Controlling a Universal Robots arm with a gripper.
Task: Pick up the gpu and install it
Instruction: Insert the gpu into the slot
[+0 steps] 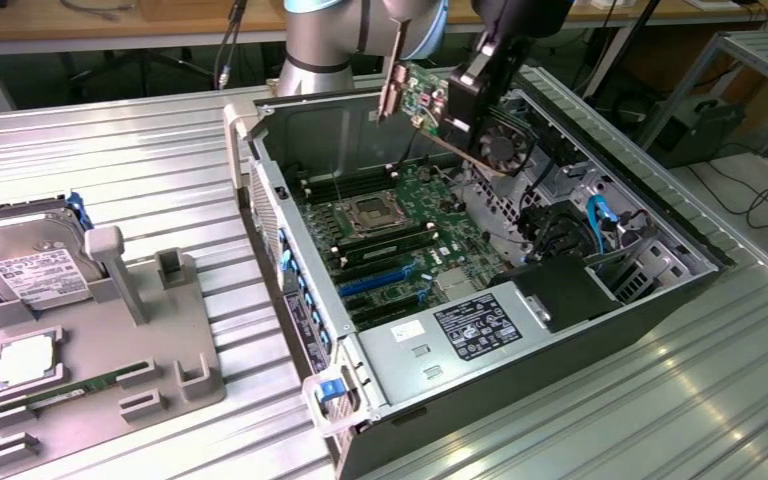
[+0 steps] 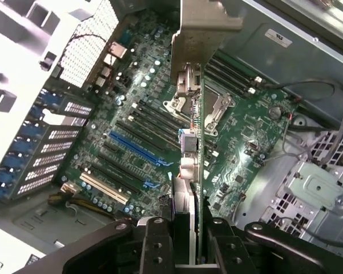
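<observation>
1. Your pincer (image 2: 185, 242) is clamped on the gpu (image 2: 195, 165) — the pick-up is done.
2. The card hangs over the open computer case (image 1: 584, 370), clear of the motherboard (image 1: 398, 225); by my judgement, seating it is what remains.
3. The exterior view gives you the card's height above the board, and the hard drive (image 1: 24, 265) left on the bench (image 1: 144, 170).
4. The wrist view gives you the card edge-on — the blue slot (image 2: 138, 149) lies apart from it.

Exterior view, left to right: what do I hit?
hard drive → blue latches on the computer case's back wall → graphics card, clamped in the pincer above the open case → blue cable
</observation>
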